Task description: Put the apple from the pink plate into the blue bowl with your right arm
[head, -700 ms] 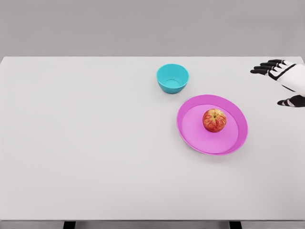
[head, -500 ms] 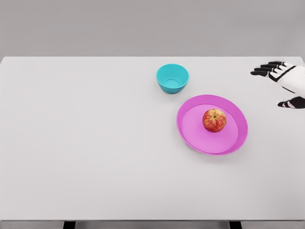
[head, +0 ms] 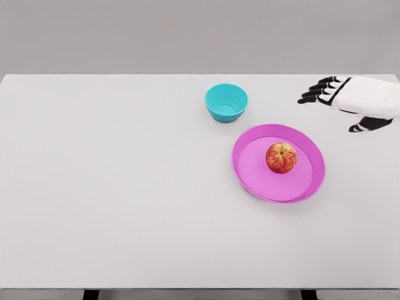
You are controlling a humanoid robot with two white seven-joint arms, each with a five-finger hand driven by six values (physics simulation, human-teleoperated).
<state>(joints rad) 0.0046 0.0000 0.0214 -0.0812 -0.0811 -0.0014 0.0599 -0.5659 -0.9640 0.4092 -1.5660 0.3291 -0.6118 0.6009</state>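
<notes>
Sitting right of centre on the pink plate (head: 279, 164), the apple (head: 281, 157) is upright with its stem dimple facing up, red and yellow, and nothing is touching it. You have the right hand (head: 347, 100) up and to the right of it in the head view, well apart from the fruit and just beyond the plate's far right rim, fingers (head: 312, 95) spread and holding nothing, tips pointing left. From those fingertips the apple lies down and slightly left in the picture, so the reach turns on bringing the hand back toward you and inward over the plate; the apple is round enough that no long axis matters for the grasp. How high the hand sits above the surface you cannot tell from this one view. The blue bowl (head: 226, 102) stands empty beyond the plate's left side, apart from its rim, so the carry will likely be short and to the left. Your left arm does not show at all, so the right is the only one placed for this. The table (head: 112, 187) is plain pale grey, with a grey wall behind it.
</notes>
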